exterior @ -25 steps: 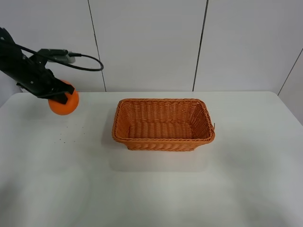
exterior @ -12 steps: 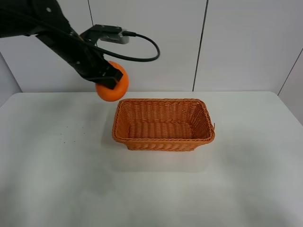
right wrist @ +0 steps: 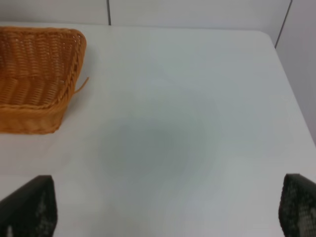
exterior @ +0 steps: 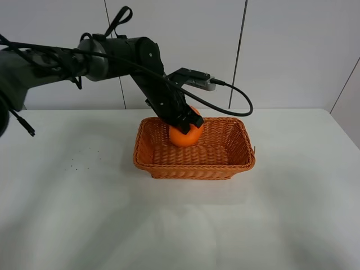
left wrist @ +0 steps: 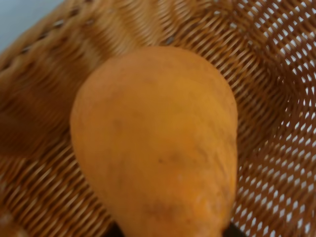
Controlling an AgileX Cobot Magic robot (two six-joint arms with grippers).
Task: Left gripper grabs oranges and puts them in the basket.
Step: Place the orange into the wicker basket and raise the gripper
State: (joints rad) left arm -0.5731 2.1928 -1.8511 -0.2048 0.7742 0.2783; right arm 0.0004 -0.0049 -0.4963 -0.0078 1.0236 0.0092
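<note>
My left gripper [exterior: 185,125] is shut on the orange [exterior: 186,136] and holds it inside the wicker basket [exterior: 194,169], still well above the basket's floor near its back left part. In the left wrist view the orange [left wrist: 158,143] fills the middle, with the basket's woven wall [left wrist: 276,98] close around it; the fingers are nearly hidden by the fruit. My right gripper [right wrist: 168,210] is open and empty over bare table to the right of the basket [right wrist: 39,64]. It does not show in the exterior view.
The basket stands in the middle of a white table [exterior: 292,214]. A black cable [exterior: 230,101] loops from the left arm above the basket's back rim. The wall stands behind the table. The table's right edge [right wrist: 291,89] is near the right gripper.
The left arm has carried the orange from the far left of the table, up and to the right, then down into the basket. The basket has not moved.
</note>
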